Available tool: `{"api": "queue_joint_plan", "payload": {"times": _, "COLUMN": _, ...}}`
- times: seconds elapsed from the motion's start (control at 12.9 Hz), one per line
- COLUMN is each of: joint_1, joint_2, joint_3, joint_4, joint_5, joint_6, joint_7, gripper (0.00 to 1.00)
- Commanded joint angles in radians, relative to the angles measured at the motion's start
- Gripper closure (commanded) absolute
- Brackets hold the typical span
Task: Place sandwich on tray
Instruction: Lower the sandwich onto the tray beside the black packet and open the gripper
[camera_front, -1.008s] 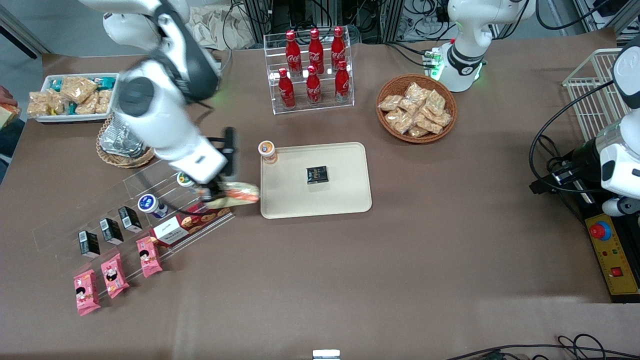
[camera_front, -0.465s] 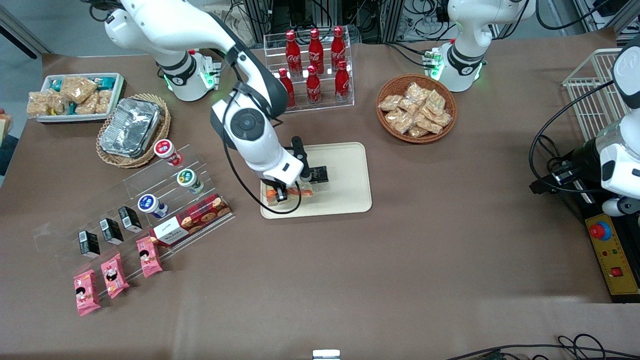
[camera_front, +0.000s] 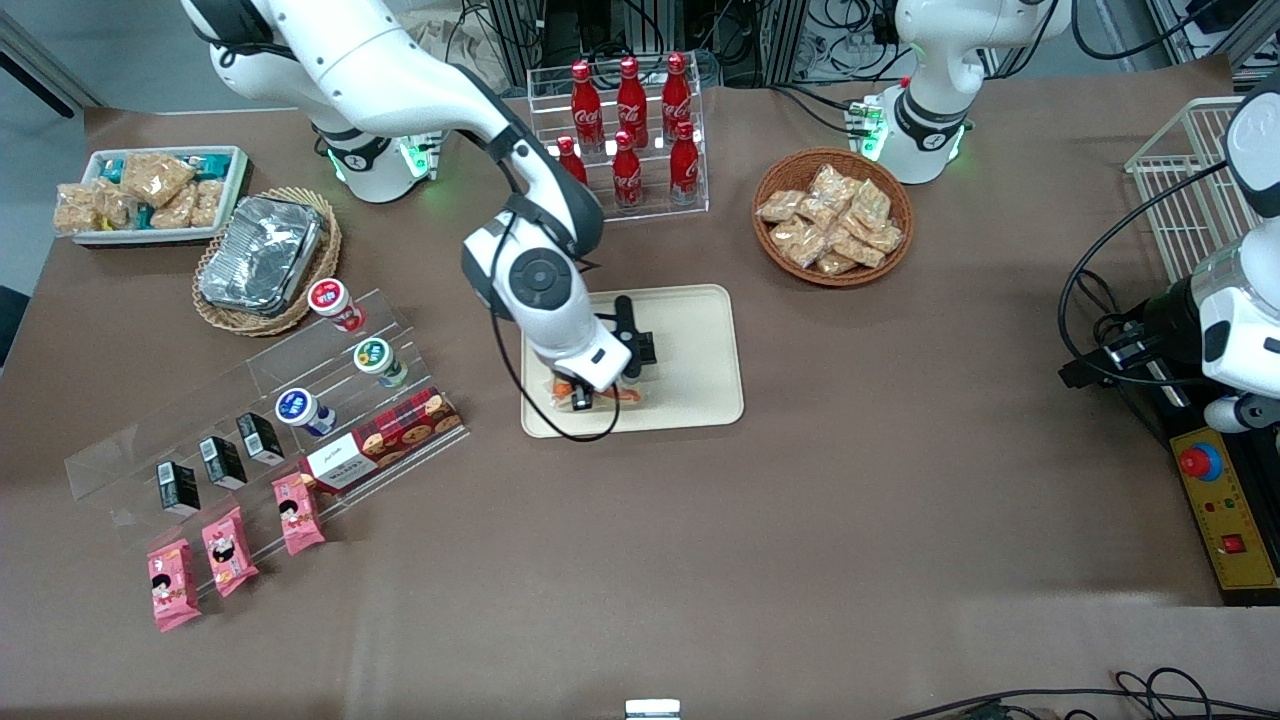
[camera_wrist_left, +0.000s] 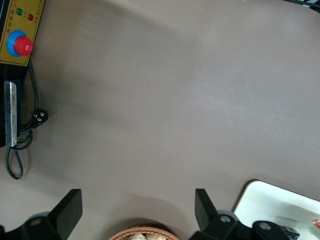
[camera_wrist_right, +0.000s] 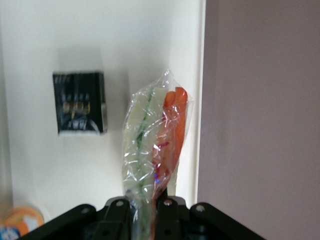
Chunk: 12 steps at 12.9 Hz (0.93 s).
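Observation:
The sandwich (camera_wrist_right: 152, 142), a clear-wrapped wedge of pale bread with orange and green filling, is pinched edge-on between the fingers of my right gripper (camera_wrist_right: 145, 212), which is shut on it. In the front view the gripper (camera_front: 590, 393) holds the sandwich (camera_front: 612, 393) over the cream-beige tray (camera_front: 690, 340), at the tray's edge nearest the front camera. I cannot tell whether the sandwich touches the tray (camera_wrist_right: 60, 65). The arm hides most of the sandwich in the front view.
A small black packet (camera_front: 640, 347) (camera_wrist_right: 80, 103) lies on the tray beside the gripper. An orange-lidded cup (camera_wrist_right: 20, 222) stands at the tray's corner, hidden by the arm in the front view. A clear stepped rack (camera_front: 250, 420) with cups and packets is toward the working arm's end. A cola bottle rack (camera_front: 625, 140) and a snack basket (camera_front: 832, 215) stand farther back.
My gripper has carried the sandwich from above the clear rack's end onto the tray area, then a little further along the tray's near edge. The orange-lidded cup is now hidden by the arm.

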Motion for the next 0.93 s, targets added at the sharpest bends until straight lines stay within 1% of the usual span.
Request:
{"api": "queue_joint_plan", "payload": {"times": 0.0, "joint_1": 0.007, "joint_2": 0.107, "joint_3": -0.011, "joint_4": 0.132, "joint_5": -0.008, "joint_6": -0.002, "joint_7": 0.098, "gripper": 1.00}}
{"api": "queue_joint_plan", "payload": {"times": 0.16, "joint_1": 0.018, "joint_2": 0.150, "joint_3": -0.013, "joint_4": 0.167, "joint_5": -0.008, "joint_6": 0.004, "joint_7": 0.114, "gripper": 1.00}}
{"api": "queue_joint_plan", "payload": {"times": 0.39, "joint_1": 0.021, "joint_2": 0.188, "joint_3": -0.017, "joint_4": 0.168, "joint_5": -0.019, "joint_6": 0.061, "joint_7": 0.115, "gripper": 1.00}}
{"api": "queue_joint_plan", "payload": {"times": 0.62, "joint_1": 0.021, "joint_2": 0.193, "joint_3": -0.019, "joint_4": 0.168, "joint_5": -0.017, "joint_6": 0.068, "joint_7": 0.117, "gripper": 1.00}}
{"api": "queue_joint_plan", "payload": {"times": 0.7, "joint_1": 0.021, "joint_2": 0.193, "joint_3": -0.017, "joint_4": 0.168, "joint_5": -0.017, "joint_6": 0.073, "joint_7": 0.117, "gripper": 0.36}}
{"api": "queue_joint_plan", "payload": {"times": 0.78, "joint_1": 0.021, "joint_2": 0.193, "joint_3": -0.017, "joint_4": 0.168, "joint_5": -0.016, "joint_6": 0.076, "joint_7": 0.117, "gripper": 0.02}}
{"api": "queue_joint_plan", "payload": {"times": 0.85, "joint_1": 0.021, "joint_2": 0.191, "joint_3": -0.017, "joint_4": 0.168, "joint_5": -0.013, "joint_6": 0.076, "joint_7": 0.120, "gripper": 0.01}}
